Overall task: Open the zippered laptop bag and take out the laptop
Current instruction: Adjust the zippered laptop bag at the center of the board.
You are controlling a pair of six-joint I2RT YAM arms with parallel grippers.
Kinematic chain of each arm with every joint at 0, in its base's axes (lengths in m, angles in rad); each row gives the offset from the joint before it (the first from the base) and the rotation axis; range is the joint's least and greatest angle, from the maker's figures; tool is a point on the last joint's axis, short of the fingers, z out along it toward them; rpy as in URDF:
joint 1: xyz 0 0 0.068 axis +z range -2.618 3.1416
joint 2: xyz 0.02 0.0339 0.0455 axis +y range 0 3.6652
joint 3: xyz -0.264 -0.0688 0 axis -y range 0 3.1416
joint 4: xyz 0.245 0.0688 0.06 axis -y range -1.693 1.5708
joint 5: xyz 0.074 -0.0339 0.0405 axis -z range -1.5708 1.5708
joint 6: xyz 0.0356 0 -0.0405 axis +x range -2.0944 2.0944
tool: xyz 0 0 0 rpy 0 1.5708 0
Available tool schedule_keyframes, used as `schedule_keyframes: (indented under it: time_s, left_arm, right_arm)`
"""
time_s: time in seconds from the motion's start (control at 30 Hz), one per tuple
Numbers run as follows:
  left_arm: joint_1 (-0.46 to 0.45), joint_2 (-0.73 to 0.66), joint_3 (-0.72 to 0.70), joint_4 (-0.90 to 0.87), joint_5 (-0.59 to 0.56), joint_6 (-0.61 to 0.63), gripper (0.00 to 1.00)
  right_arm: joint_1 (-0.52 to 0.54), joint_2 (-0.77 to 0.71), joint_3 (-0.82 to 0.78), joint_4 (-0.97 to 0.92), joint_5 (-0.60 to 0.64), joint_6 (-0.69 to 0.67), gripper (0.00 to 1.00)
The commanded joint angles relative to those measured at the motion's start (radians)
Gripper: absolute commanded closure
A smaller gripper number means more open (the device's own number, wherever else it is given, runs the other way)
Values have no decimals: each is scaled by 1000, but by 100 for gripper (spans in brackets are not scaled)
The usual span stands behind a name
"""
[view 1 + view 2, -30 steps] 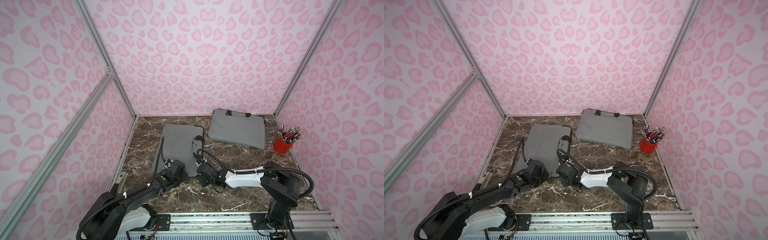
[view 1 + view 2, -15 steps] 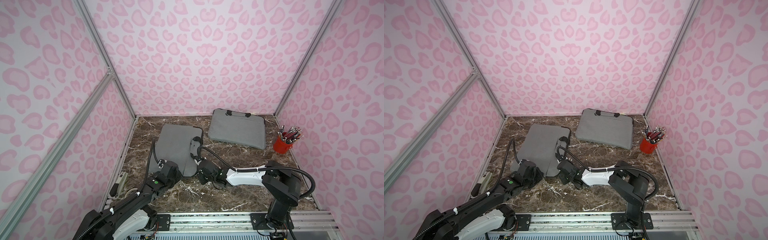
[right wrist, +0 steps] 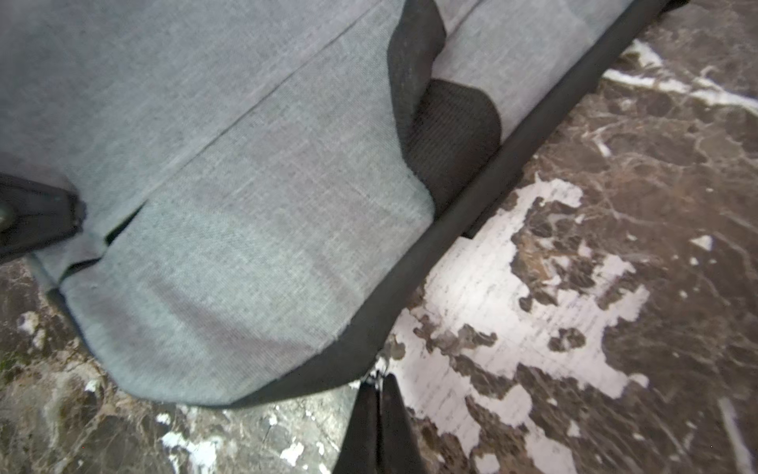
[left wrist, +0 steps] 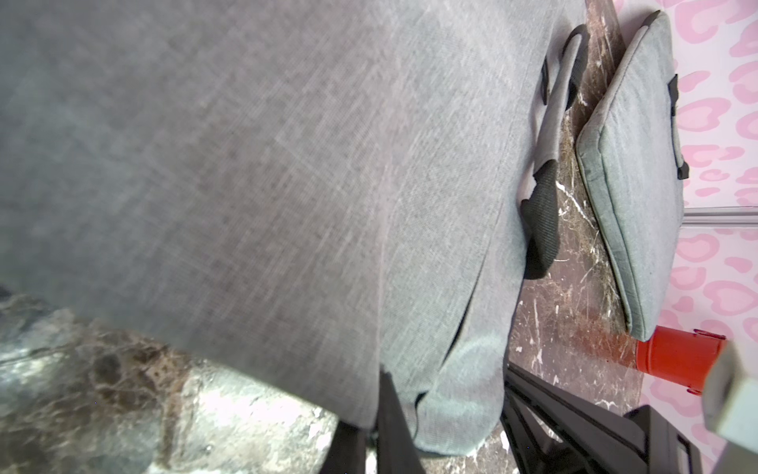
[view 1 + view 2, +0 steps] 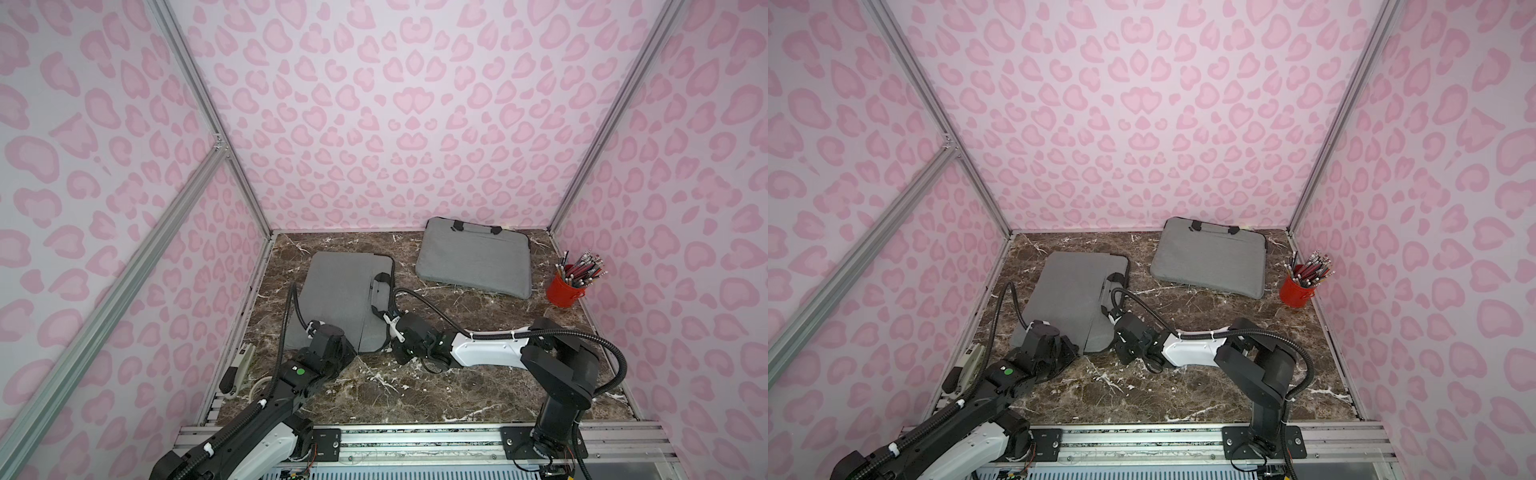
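Observation:
The grey zippered laptop bag (image 5: 338, 291) (image 5: 1073, 286) lies flat at the left of the marble table. Its black zipper band (image 3: 471, 213) runs along the edge beside my right gripper. My left gripper (image 5: 349, 353) (image 4: 376, 410) is at the bag's near edge, shut on the grey fabric there. At the bag's near right corner my right gripper (image 5: 391, 332) (image 3: 375, 383) is shut on a small metal zipper pull. The bag's handle (image 4: 553, 106) lies over its right side. The laptop is hidden.
A second grey bag (image 5: 473, 259) (image 5: 1210, 259) lies at the back right. A red cup of pencils (image 5: 565, 291) (image 5: 1296, 291) stands by the right wall. A small grey device (image 5: 237, 368) lies at the table's near left edge.
The bag's near end has slid a little toward the left wall and the front, with my left gripper on it. My right gripper has shifted slightly left with the corner.

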Motion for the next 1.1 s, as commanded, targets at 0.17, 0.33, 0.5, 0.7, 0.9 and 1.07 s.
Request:
schedule_keyframes:
  time_s: [0.17, 0.33, 0.5, 0.7, 0.9, 1.07]
  left_arm:
    - [28, 24, 35, -122, -105, 177, 99]
    - [34, 5, 29, -133, -67, 230, 99]
    - [36, -1, 8, -120, -56, 227, 99]
    - [36, 31, 8, -101, -38, 240, 99]
    - [37, 16, 8, -128, -41, 253, 99]
    - [40, -18, -2, -153, -54, 242, 99]
  right_arm:
    - [-24, 27, 1, -198, 264, 4, 100]
    - [-44, 65, 39, -184, 274, -27, 100]
    - [-61, 75, 64, -165, 268, -53, 100]
    - [-80, 96, 85, -153, 281, -84, 100]
    - [-128, 135, 121, -140, 284, -126, 100]
    - [-169, 154, 148, -129, 279, -152, 100]
